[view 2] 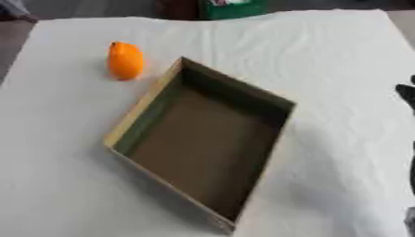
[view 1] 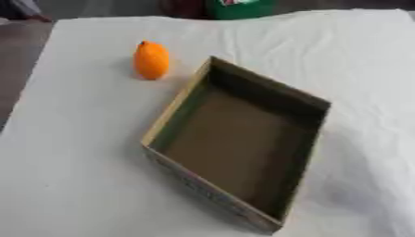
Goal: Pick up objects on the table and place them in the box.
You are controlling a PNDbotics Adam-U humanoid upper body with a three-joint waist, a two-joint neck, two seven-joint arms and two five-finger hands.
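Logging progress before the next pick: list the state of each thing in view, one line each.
orange object: on the white cloth, outside the box, beside its far left corner, untouched.
box: open on top, nothing inside, set askew on the cloth.
white cloth: spread over the table, slightly wrinkled.
right hand: only a dark sliver shows at the right edge of the right eye view; fingers not readable.
left hand: not in view.

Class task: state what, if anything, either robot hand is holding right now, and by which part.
Nothing is held. The orange object stands alone on the white cloth, beside the open cardboard box. Only a dark bit of the right hand shows at the edge.
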